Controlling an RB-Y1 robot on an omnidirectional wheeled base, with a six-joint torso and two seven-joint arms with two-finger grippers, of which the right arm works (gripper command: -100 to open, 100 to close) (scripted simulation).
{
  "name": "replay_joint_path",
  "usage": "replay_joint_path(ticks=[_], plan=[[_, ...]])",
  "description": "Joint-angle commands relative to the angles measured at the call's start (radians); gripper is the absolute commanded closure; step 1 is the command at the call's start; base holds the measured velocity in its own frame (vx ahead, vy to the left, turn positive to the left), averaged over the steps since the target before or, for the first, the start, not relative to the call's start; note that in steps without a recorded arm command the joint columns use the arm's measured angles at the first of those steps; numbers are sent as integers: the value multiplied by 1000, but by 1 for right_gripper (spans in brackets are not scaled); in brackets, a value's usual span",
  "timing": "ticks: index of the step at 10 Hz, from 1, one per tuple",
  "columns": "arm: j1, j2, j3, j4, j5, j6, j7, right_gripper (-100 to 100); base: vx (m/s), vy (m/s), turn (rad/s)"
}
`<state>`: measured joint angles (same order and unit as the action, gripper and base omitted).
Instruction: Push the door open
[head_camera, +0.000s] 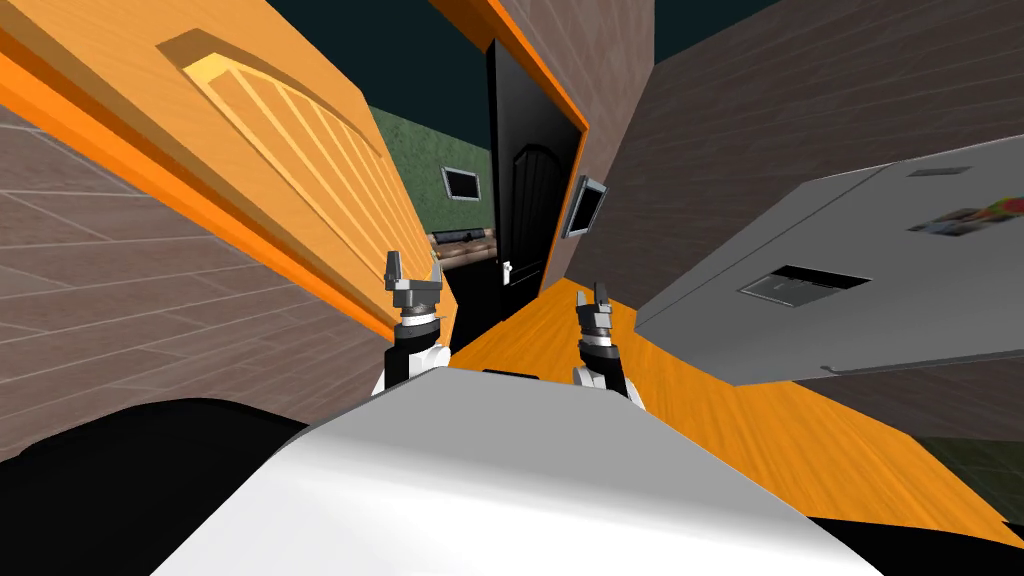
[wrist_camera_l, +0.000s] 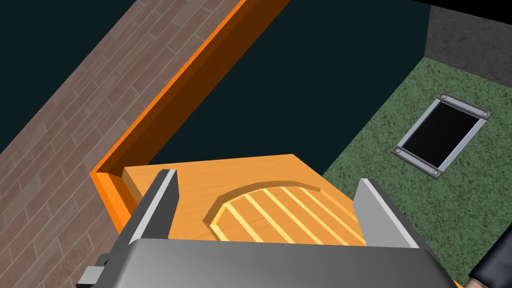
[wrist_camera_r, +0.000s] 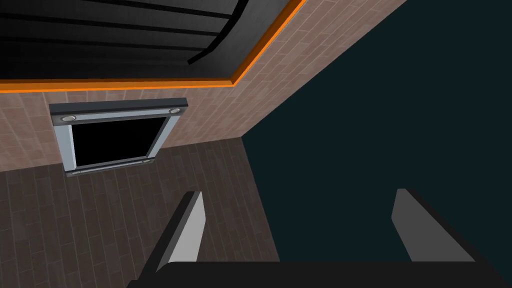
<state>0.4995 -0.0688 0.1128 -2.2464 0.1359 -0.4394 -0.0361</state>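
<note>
The orange wooden door with an arched slatted panel stands swung away to my left, its free edge near my left gripper. In the left wrist view the door's upper part and its slatted panel lie just beyond my left gripper, whose fingers are open with nothing between them. I cannot tell whether they touch the door. The orange door frame runs along the brick wall. My right gripper is held forward over the floor, open and empty.
On the right side of the doorway stands a black door with a pale handle. A large grey cabinet juts in on the right. A framed panel hangs on the right wall. An orange floor runs ahead, and a brown wall is close on my left.
</note>
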Motion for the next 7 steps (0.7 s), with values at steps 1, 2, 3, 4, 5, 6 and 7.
replay_joint_path(ticks=[1, 2, 3, 4, 5, 6, 7], plan=[[7, -9, 27, 23, 25, -1, -24, -100, 249, -18, 33], [8, -14, 42, 39, 41, -2, -37, -100, 212, -23, 21], [10, -22, 66, 63, 64, -2, -58, -100, 223, -19, 39], [11, -25, 75, 71, 72, -2, -65, -100, 206, -8, 25], [12, -30, 92, 88, 90, -3, -80, -100, 170, -24, 19], [13, -35, 110, 106, 107, -3, -95, -100, 174, -47, 31], [15, -40, 128, 124, 125, -4, -111, -100, 196, -50, 36]])
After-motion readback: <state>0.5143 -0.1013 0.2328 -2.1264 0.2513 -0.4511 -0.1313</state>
